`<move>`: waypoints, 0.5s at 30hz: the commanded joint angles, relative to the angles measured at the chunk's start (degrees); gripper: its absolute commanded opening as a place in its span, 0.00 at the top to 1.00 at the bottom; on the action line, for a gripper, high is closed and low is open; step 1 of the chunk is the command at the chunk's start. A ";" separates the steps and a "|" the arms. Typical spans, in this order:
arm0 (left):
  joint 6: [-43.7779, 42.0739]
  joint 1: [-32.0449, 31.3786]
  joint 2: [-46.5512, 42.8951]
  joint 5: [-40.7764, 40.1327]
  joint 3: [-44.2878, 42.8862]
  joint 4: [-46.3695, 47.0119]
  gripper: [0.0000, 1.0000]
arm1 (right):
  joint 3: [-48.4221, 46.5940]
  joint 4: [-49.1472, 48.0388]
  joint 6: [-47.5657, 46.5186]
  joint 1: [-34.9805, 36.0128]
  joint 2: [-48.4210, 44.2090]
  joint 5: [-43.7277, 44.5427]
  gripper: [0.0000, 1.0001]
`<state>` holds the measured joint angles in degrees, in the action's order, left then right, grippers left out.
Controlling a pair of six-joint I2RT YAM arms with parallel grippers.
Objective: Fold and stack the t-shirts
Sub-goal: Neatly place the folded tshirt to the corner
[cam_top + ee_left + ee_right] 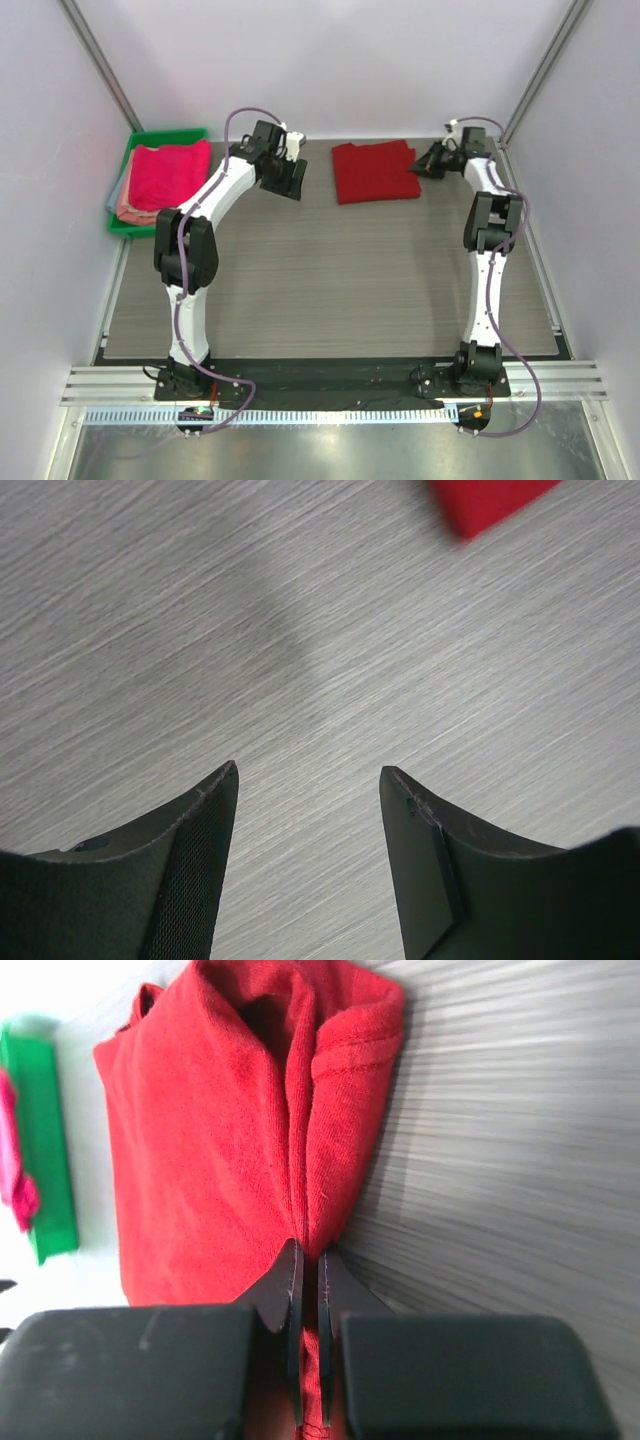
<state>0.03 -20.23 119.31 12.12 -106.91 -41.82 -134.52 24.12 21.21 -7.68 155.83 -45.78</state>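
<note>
— Jaws first: what have you got?
— On the top camera, my left gripper [290,178] hangs open over the table [330,280], upper left of centre, holding nothing. My right gripper [418,165] is at the right edge of the red t-shirt [375,172], which lies folded at upper centre.
— The other shirts?
— The pink t-shirt [170,172] tops a stack in the green tray [150,138] at far left, with salmon cloth [128,212] peeking out beneath it.
— Left wrist?
— The fingers [200,860] are well apart with only wood grain between them. A red corner shows at top right.
— Right wrist?
— I see the jaws pinched tight on a fold of the red t-shirt's edge. The cloth bunches upward from the tips.
</note>
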 commanded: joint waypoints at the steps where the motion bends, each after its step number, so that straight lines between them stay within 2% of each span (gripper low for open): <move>1: -1.44 -0.07 1.89 -0.52 -1.89 -0.01 0.40 | -0.74 2.86 -4.06 -5.57 -4.39 5.78 0.98; 8: -1.79 -0.16 2.86 -0.17 -1.98 0.51 0.41 | -2.68 6.11 -8.64 -10.50 -5.36 8.86 0.98; 15: -2.32 -0.34 2.34 -0.17 -1.46 0.78 0.40 | -6.54 9.19 -14.18 -14.11 -5.98 18.08 0.98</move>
<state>-0.82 -20.36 122.58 11.99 -106.98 -41.89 -137.73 30.89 11.81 -20.47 154.23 -34.94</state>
